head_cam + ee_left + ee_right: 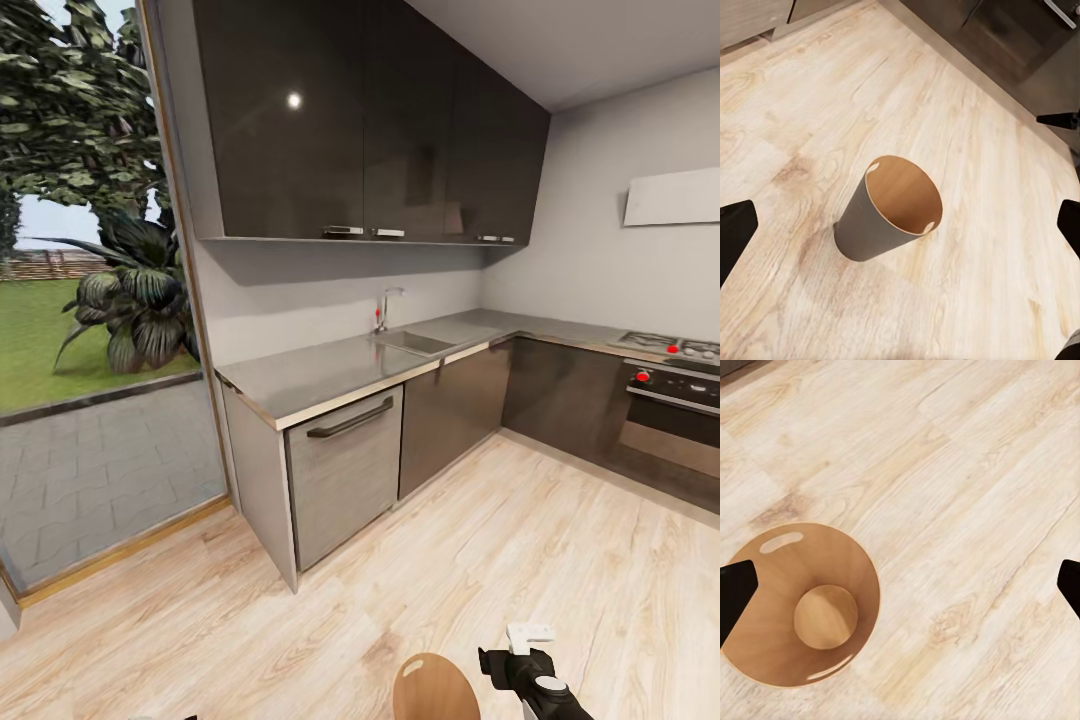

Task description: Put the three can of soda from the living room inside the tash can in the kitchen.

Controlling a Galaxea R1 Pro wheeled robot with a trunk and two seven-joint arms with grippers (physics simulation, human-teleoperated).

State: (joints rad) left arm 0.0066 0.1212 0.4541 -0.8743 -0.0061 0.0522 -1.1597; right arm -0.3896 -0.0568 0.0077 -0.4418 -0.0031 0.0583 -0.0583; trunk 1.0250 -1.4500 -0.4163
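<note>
Kitchen seen from the head camera. At far left, glass door point(90, 300) onto grass and paving; next, glossy dark upper cabinets point(370, 120) over steel counter point(330, 370) with sink point(412, 343) and tap point(385, 308); below the counter's near corner, grey dishwasher front point(345, 470) with dark handle; at far right, oven point(665, 425) with red knobs. Light wood plank floor point(520, 540) throughout.

Tash can point(889, 210) standing upright on the floor: round, tapered toward the base, grey outside, tan-brown inside, oval handle holes near the rim on opposite sides. Empty, with bare round bottom visible in the right wrist view point(799, 604). In the head view, just its tan rim point(435, 685) at the bottom edge.

Left gripper point(900, 225) spread wide, dark fingertips point(735, 232) at either side of its wrist picture, holding nothing; can on the floor below, between the fingers' line of sight, not touched.

Right gripper point(900, 589) likewise wide open and empty, hanging above the floor; can below and off toward one fingertip point(735, 592), apart from it. In the head view, right arm's black and white wrist point(530, 670) just beside the can's rim.
</note>
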